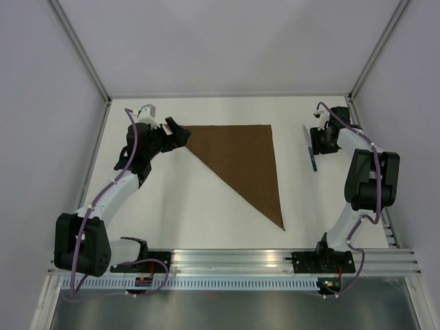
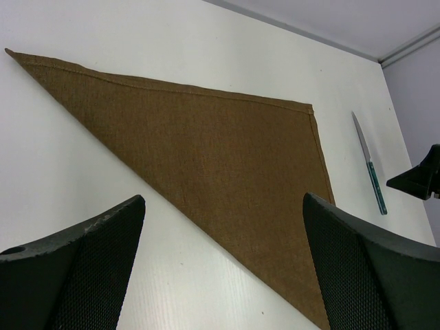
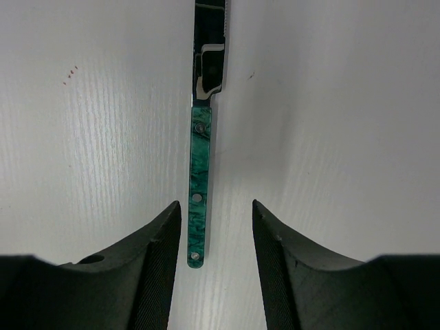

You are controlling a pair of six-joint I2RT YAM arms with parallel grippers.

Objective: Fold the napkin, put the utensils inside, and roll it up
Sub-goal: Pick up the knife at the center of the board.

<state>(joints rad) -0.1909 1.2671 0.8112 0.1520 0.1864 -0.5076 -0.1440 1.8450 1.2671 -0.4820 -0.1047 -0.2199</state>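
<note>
A flat white table [image 1: 172, 206] sits in a little room with plain pale walls [image 1: 227, 41]. Thin grey metal posts [image 1: 79, 48] run up the corners. A silver metal rail [image 1: 234, 260] lies along the near edge, where the arms are bolted on.

The big dark-brown cloth napkin [image 1: 244, 155] lies flat in the middle of the table, folded into a triangle. One edge runs along the far side, and one point faces the near edge. The left gripper [image 1: 180, 132] is by the far left point of the napkin. Its two black fingers [image 2: 82, 268] are spread wide with nothing held between them.

The small knife [image 1: 313, 152] with a silver blade and teal-green handle [image 3: 199, 179] lies on the bare table, right of the napkin and not touching it. The right gripper [image 3: 215, 206] is over it, fingers apart on either side of the handle's end, not pinching it.
</note>
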